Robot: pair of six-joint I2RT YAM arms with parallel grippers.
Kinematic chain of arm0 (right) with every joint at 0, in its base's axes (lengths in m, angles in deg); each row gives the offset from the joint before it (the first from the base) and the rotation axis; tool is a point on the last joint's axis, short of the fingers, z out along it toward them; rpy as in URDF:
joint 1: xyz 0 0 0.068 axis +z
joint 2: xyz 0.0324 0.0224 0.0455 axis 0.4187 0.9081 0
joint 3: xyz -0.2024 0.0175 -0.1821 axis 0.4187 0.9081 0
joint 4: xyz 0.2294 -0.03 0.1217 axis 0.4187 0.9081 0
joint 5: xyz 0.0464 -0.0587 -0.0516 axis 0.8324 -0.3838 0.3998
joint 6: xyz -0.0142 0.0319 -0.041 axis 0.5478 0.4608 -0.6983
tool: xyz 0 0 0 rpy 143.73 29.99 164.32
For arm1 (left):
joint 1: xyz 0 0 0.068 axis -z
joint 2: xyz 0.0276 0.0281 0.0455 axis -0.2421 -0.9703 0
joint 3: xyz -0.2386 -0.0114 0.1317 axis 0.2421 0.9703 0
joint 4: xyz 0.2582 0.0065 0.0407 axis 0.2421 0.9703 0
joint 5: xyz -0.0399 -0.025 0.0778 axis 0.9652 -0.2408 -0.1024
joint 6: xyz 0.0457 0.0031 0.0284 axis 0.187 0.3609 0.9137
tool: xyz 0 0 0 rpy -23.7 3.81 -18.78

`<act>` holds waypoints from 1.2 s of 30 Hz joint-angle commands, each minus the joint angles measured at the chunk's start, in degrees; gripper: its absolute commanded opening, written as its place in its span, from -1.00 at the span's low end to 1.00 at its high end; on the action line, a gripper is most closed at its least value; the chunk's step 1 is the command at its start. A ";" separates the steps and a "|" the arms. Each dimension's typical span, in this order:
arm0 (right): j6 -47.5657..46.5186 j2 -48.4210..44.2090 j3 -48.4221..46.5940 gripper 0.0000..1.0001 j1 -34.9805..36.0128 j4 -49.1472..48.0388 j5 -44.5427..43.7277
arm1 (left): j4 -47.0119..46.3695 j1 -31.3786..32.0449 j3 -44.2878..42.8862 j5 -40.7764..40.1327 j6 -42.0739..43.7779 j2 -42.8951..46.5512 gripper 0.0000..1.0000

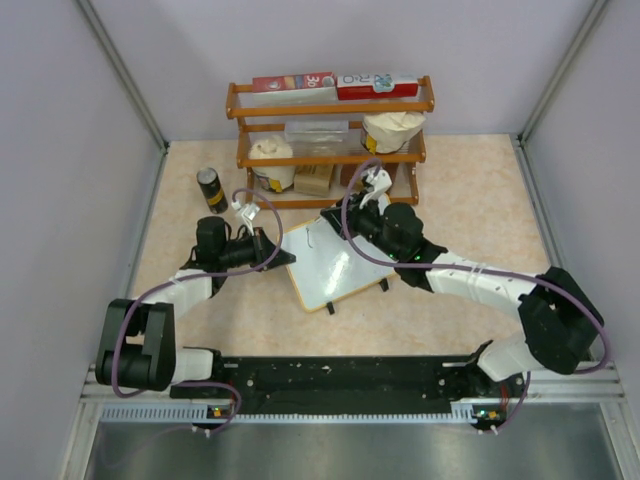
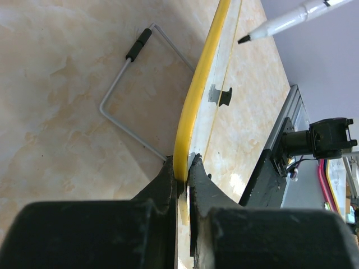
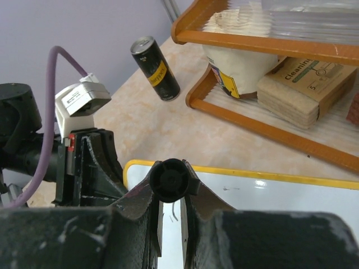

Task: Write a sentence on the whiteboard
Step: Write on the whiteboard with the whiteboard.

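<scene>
The small white whiteboard (image 1: 335, 268) with a thin yellow frame sits on the beige tabletop (image 1: 470, 190) between the 2 arms, the left gripper (image 2: 185, 168) pinching its edge, and the right gripper (image 3: 171, 196) holds a white marker (image 2: 286, 19) with its tip just off the board's face.

The right arm (image 1: 470, 280) hides the whiteboard's (image 1: 325, 268) far corner. Its faint marks (image 1: 313, 237) seem too small to read. The marker (image 2: 286, 19) is cut off at the left wrist view's top edge.
</scene>
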 commanded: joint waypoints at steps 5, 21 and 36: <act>0.50 4.15 -4.04 -1.00 -0.34 0.41 -1.50 | 1.99 -0.16 2.19 -11.66 6.98 -0.96 -1.00; 0.59 2.57 -0.18 -1.00 -2.27 2.52 -4.85 | 1.81 -0.16 2.36 -11.84 6.80 -0.52 -1.00; 1.38 1.61 3.25 -1.00 -2.98 0.50 -0.10 | 1.81 -0.16 2.36 -12.01 6.80 -0.43 -1.00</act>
